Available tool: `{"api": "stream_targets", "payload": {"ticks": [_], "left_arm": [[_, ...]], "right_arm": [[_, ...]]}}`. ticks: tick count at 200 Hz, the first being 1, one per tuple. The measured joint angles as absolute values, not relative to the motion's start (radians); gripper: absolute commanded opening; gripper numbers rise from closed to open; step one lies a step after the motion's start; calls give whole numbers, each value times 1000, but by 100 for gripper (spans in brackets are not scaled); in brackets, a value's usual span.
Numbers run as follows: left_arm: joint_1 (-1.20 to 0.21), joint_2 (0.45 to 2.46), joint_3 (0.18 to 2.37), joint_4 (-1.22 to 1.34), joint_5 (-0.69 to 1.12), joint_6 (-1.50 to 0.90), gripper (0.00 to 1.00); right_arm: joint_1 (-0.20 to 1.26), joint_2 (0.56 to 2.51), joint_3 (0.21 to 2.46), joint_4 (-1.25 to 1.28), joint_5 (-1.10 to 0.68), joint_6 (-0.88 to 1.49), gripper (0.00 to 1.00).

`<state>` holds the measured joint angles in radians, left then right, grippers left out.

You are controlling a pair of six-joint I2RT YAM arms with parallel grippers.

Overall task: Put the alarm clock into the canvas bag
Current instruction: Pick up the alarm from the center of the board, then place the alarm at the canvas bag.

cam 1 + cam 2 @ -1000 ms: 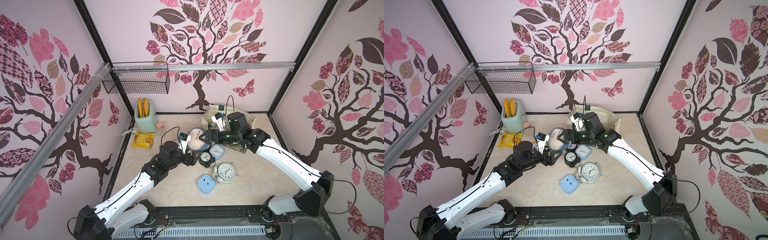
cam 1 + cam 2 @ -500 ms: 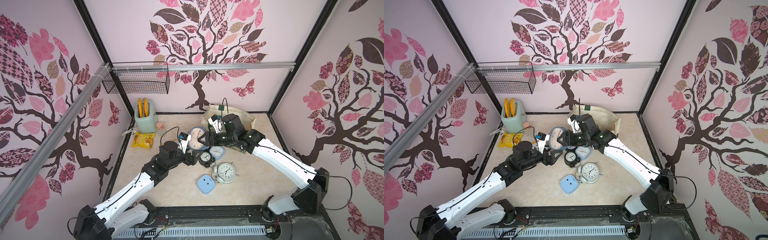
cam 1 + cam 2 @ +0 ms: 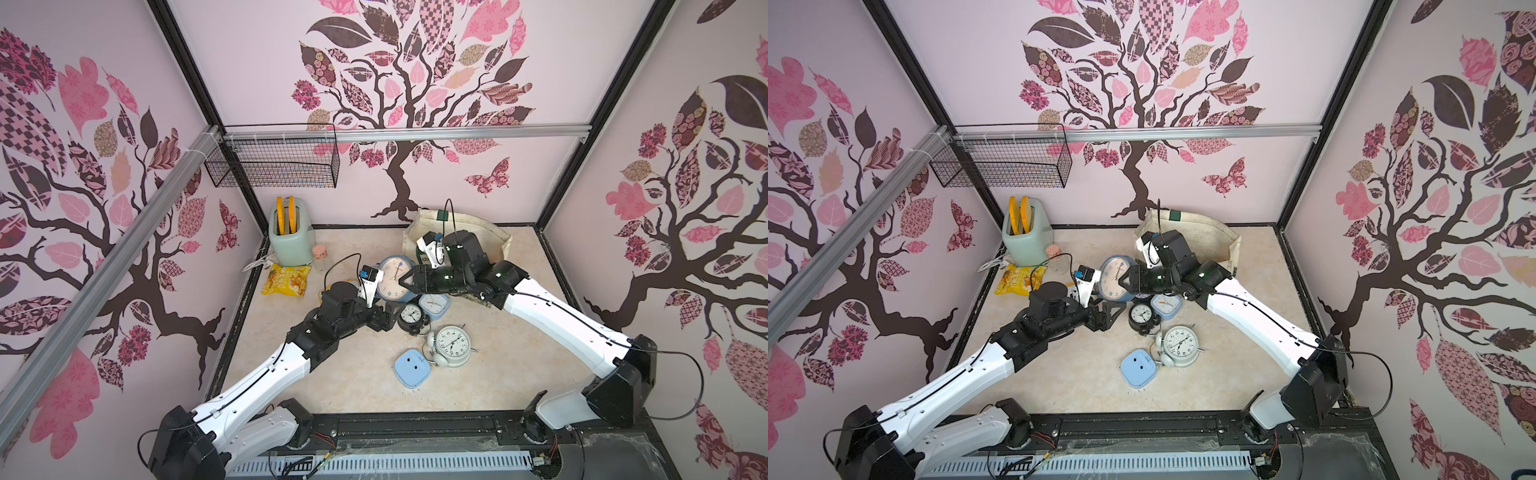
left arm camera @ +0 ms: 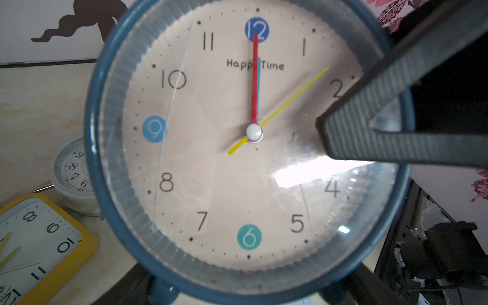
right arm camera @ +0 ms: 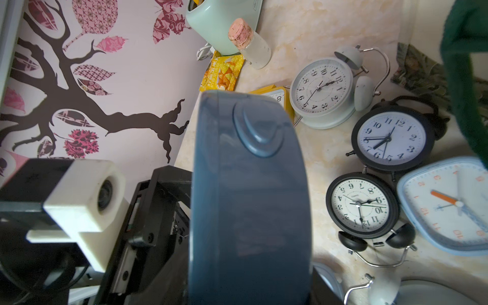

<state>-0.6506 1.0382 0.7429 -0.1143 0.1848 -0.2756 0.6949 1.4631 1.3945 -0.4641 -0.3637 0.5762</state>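
At one o'clock on the tabletop (image 3: 332, 374), the canvas bag (image 3: 478, 226) lies against the back wall. The alarm clock (image 3: 390, 278) stands raised near centre. The left hand (image 3: 384, 313) grips its base, apparently presenting it. The right hand (image 3: 405, 280) straddles its three o'clock rim; whether it clamps, I cannot tell.

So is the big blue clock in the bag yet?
Out: the blue clock is upright in the left gripper, short of the canvas bag.
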Motion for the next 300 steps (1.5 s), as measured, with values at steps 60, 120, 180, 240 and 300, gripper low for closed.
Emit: {"api": "stream_targets", "payload": {"ticks": [60, 120, 180, 240, 300], "left_arm": [[-651, 1022, 743, -112, 166, -271, 98], [-648, 799, 693, -53, 71, -278, 98], [-638, 734, 660, -19, 28, -288, 98], [-626, 765, 660, -33, 76, -303, 98], [-626, 754, 660, -31, 96, -311, 98]], "right_arm": [[700, 1465, 1396, -453, -359, 570, 30], [525, 1467, 1501, -486, -342, 549, 26], [237, 1551, 1631, -496, -204, 516, 25], [241, 1750, 1647, -552, -226, 532, 24], [247, 1827, 1651, -476, -339, 695, 24]]}}
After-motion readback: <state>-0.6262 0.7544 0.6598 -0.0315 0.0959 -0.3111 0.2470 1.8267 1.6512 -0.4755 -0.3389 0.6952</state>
